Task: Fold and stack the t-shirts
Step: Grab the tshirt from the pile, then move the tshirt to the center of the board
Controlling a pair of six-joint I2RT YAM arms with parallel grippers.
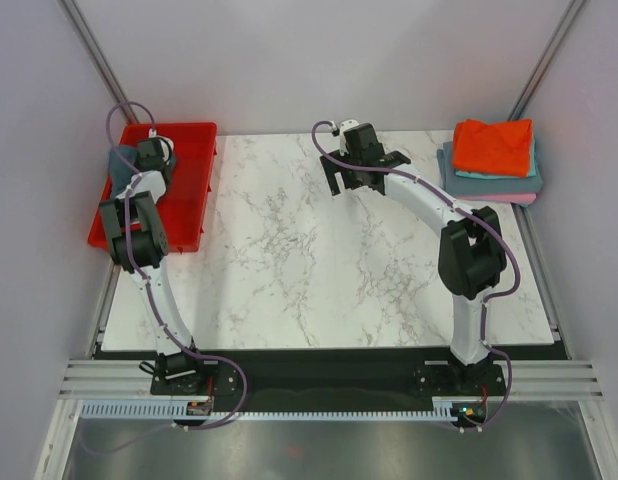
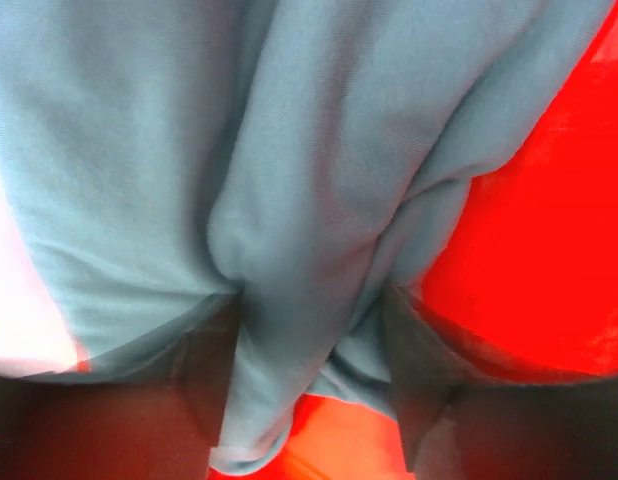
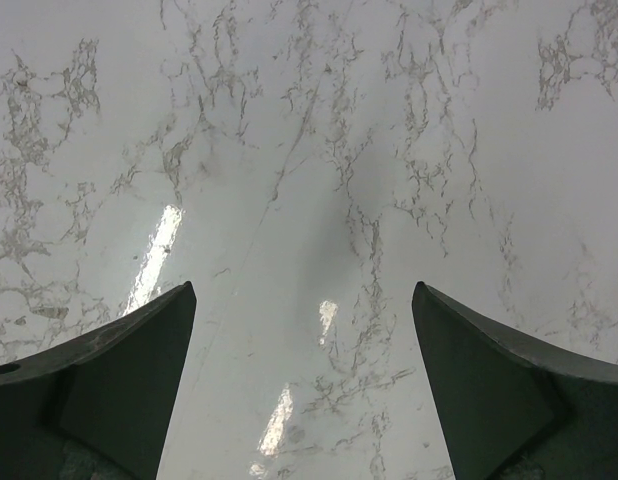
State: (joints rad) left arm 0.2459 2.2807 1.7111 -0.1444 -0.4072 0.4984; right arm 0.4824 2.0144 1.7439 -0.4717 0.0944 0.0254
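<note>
Left gripper [image 2: 309,300], in the red tray [image 1: 194,128] at upper left of the top view, straddles a ridge of the blue-grey t-shirt [image 2: 289,150], bite unconfirmed; a shallow pinch could slip on lifting; right gripper [image 3: 304,330] gapes wide.

A red plastic tray [image 1: 194,190] sits at 10 o'clock on the white marble-patterned table [image 1: 319,270]. A black strip [image 1: 319,375] and what look like metal rails [image 1: 109,380] run along 6 o'clock. 2 slanted poles [image 1: 89,45] rise at 11 and 1 o'clock.
</note>
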